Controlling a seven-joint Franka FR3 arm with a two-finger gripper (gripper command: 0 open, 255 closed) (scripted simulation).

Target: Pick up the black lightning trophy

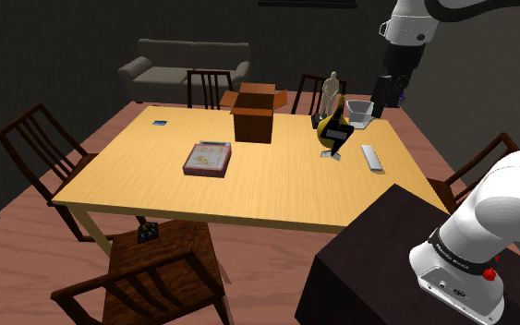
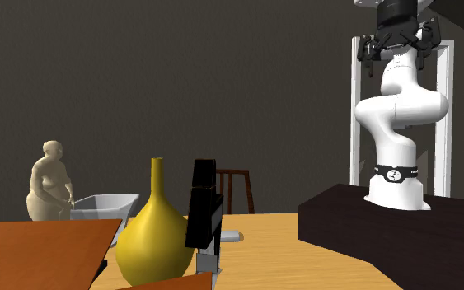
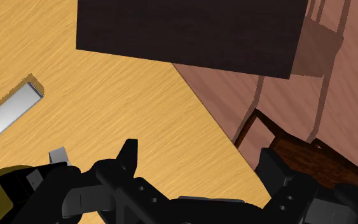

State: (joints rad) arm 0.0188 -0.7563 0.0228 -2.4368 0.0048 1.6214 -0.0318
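White arm (image 1: 415, 20) reared high, tool (image 3: 199, 151) spread wide, empty, black trophy (image 2: 203, 202) beside yellow vase (image 2: 154, 240)

A yellow vase (image 2: 154, 239) is crowding the black trophy (image 2: 203, 202) on its side away from the stand (image 2: 386, 226), with a grey bin (image 2: 106, 204) and a pale figurine (image 2: 51, 183) standing beyond. Room is lying open above the trophy and toward the stand over bare table (image 2: 263, 255).

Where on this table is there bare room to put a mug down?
The table is bare between the flat box and the grey bar. It is crowded around the vase, trophy, figurine and bowl.
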